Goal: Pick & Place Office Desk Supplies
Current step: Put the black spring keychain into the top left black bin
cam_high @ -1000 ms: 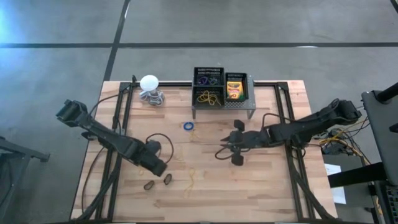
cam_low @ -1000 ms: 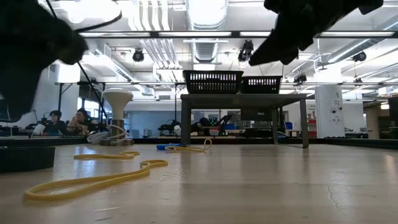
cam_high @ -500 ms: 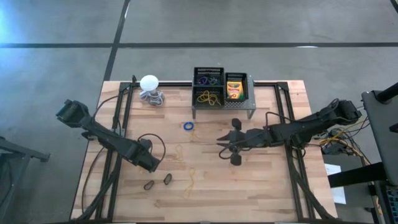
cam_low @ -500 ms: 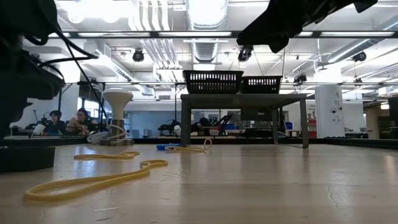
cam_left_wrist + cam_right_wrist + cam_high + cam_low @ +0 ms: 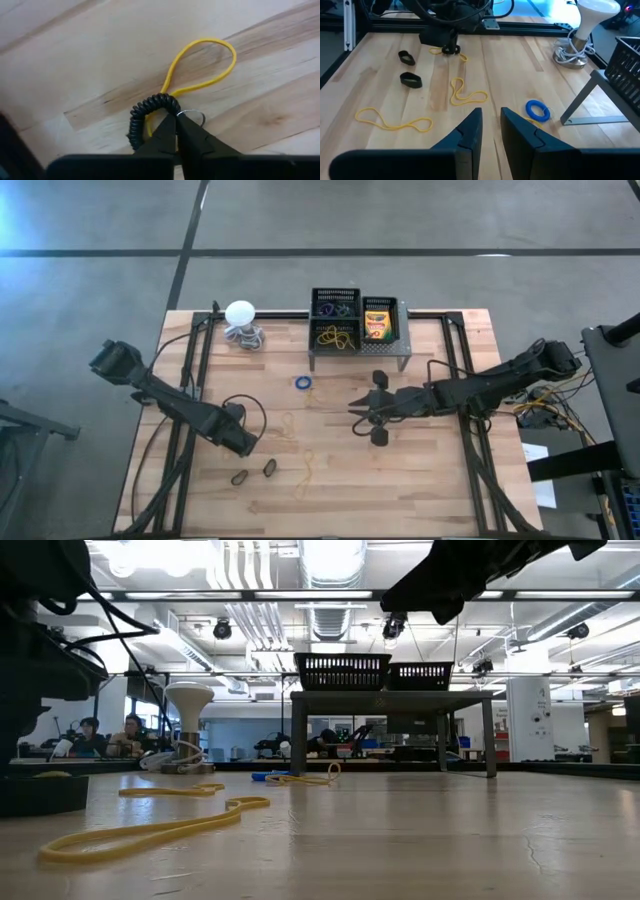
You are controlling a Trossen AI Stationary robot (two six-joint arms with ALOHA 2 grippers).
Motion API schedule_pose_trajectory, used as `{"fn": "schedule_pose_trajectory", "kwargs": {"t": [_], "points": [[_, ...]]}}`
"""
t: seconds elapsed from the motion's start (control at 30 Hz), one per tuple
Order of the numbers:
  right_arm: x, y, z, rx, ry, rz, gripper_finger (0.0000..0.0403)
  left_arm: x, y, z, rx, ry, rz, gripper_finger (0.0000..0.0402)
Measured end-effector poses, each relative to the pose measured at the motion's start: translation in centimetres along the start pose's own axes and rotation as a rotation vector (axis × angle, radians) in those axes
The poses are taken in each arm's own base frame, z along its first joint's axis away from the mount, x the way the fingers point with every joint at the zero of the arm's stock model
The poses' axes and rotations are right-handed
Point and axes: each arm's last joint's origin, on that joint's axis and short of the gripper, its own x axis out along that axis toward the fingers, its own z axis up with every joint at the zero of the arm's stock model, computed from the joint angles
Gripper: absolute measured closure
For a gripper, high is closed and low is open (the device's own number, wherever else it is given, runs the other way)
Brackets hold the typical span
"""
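So we're partway through, by our reckoning: up top centre of the high view the mesh bins (image 5: 347, 318) on the grey perforated stand (image 5: 358, 360) already hold some yellow and purple rubber bands plus a crayon box (image 5: 377, 323). Loose on the pale wood table (image 5: 430, 490): a blue coiled loop (image 5: 303, 382), thin yellow rubber bands (image 5: 306, 470) and two dark oval loops (image 5: 254, 473) at lower left.

Our left gripper (image 5: 175, 131) is pinched shut on a black coiled cord (a yellow rubber band (image 5: 200, 70) lies right beneath it), lower left of the high view.

Right gripper (image 5: 491, 131) hovers mid-table with a narrow gap, holding nothing.

Bands look thin, floppy and rubbery; bins are stiff black wire.
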Motion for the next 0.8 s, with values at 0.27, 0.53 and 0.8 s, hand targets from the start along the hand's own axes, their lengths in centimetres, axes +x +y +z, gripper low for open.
{"fn": "schedule_pose_trajectory", "kwargs": {"t": [0.27, 0.53, 0.8], "points": [[0.0, 0.0, 0.0, -0.011, 0.000, 0.000, 0.0339, -2.5, -2.0, 0.1, 0.078, -0.028, -0.091, 0.0400], [0.0, 0.0, 0.0, -0.011, 0.000, 0.000, 0.0339, -3.7, -3.2, 0.2, 0.153, -0.083, -0.161, 0.0400], [0.0, 0.0, 0.0, -0.011, 0.001, 0.001, 0.0339, -3.7, -3.2, 0.4, 0.185, -0.170, -0.157, 0.0400]]}}
